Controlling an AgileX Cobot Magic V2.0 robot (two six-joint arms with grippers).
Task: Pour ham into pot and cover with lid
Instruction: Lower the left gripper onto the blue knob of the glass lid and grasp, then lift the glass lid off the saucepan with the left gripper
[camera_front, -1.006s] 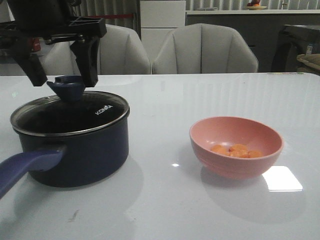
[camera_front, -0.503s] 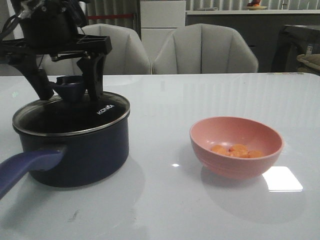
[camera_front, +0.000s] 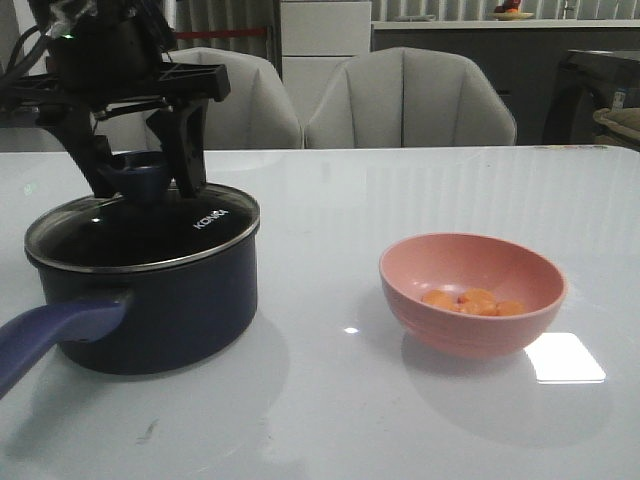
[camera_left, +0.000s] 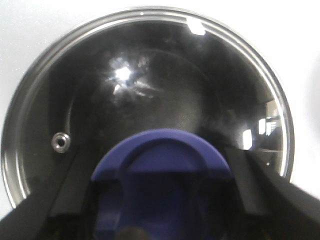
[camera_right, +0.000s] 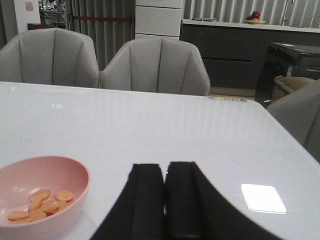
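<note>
My left gripper (camera_front: 140, 180) is pinching the lid (camera_front: 150, 225) knob, lid sitting on the pot (camera_front: 150, 290). Ham (camera_front: 472, 301) is waiting in the pink bowl (camera_front: 520, 320). Next: lift. Right gripper (camera_right: 165, 200) is pressed shut.

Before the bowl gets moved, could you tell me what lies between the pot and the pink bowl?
Nothing: the front view shows bare white table between pot and pink bowl.

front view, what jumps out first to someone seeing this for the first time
The left gripper pinches the purple-blue knob of the glass lid, which sits on the dark pot at the table's left. To the right, a pink bowl holds the orange ham, not yet poured.
</note>
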